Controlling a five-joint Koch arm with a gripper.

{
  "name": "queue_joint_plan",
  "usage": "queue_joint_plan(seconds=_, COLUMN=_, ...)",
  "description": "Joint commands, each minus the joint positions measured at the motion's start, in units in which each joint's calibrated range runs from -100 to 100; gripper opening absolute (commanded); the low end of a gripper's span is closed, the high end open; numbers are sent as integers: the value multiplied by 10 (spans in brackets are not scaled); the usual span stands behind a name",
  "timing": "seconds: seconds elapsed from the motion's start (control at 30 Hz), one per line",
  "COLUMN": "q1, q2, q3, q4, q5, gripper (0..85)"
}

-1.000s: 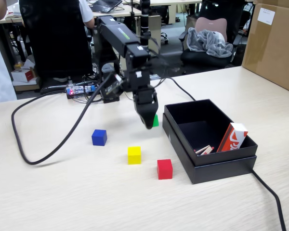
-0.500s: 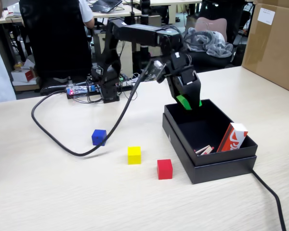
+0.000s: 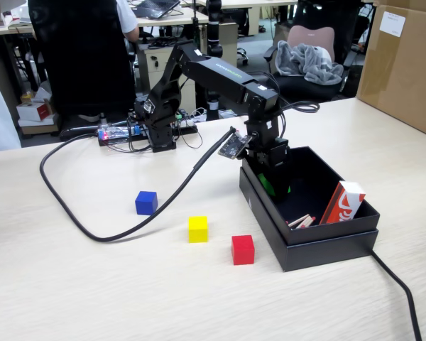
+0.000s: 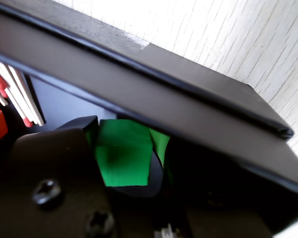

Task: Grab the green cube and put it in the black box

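Observation:
The green cube (image 4: 123,156) sits between my gripper's jaws (image 4: 125,131), a black jaw on its left and a green-tipped jaw on its right in the wrist view. The gripper is shut on it. In the fixed view the gripper (image 3: 273,183) reaches down inside the black box (image 3: 319,245), close to the box's left wall, and only slivers of the green cube (image 3: 267,187) show under the black fingers. The box wall (image 4: 188,106) runs across the wrist view just above the cube. Whether the cube touches the box floor is hidden.
Inside the box are a red and white carton (image 3: 343,202) and some matches (image 3: 300,221). On the table left of the box lie a blue cube (image 3: 146,202), a yellow cube (image 3: 197,229) and a red cube (image 3: 243,249). A black cable (image 3: 92,231) loops across the table. A brown carton (image 3: 405,64) stands at the back right.

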Motion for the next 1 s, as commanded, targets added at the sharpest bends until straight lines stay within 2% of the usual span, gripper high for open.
queue_joint_plan(seconds=0.0, q1=0, q2=-16, q3=7, q4=-21, q5=-5, gripper=281)
queue_joint_plan(seconds=0.03, q1=-1, q2=-29, q3=9, q4=-22, q5=-6, gripper=392)
queue_joint_plan(seconds=0.1, q1=-2, q2=-55, q3=17, q4=-21, q5=-9, gripper=463)
queue_joint_plan(seconds=0.4, q1=-16, q2=-306, q3=33, q4=-20, q5=-15, gripper=480)
queue_joint_plan(seconds=0.5, q1=-32, q2=-442, q3=3, q4=-17, q5=-21, gripper=480)
queue_joint_plan(seconds=0.6, q1=-63, q2=-620, q3=-148, q4=50, q5=-39, gripper=475)
queue_joint_plan(seconds=0.73, q1=-108, q2=-764, q3=-335, q4=99, q5=-66, gripper=479)
queue_joint_plan(seconds=0.97, q1=-145, q2=-971, q3=-651, q4=209, q5=-92, gripper=487)
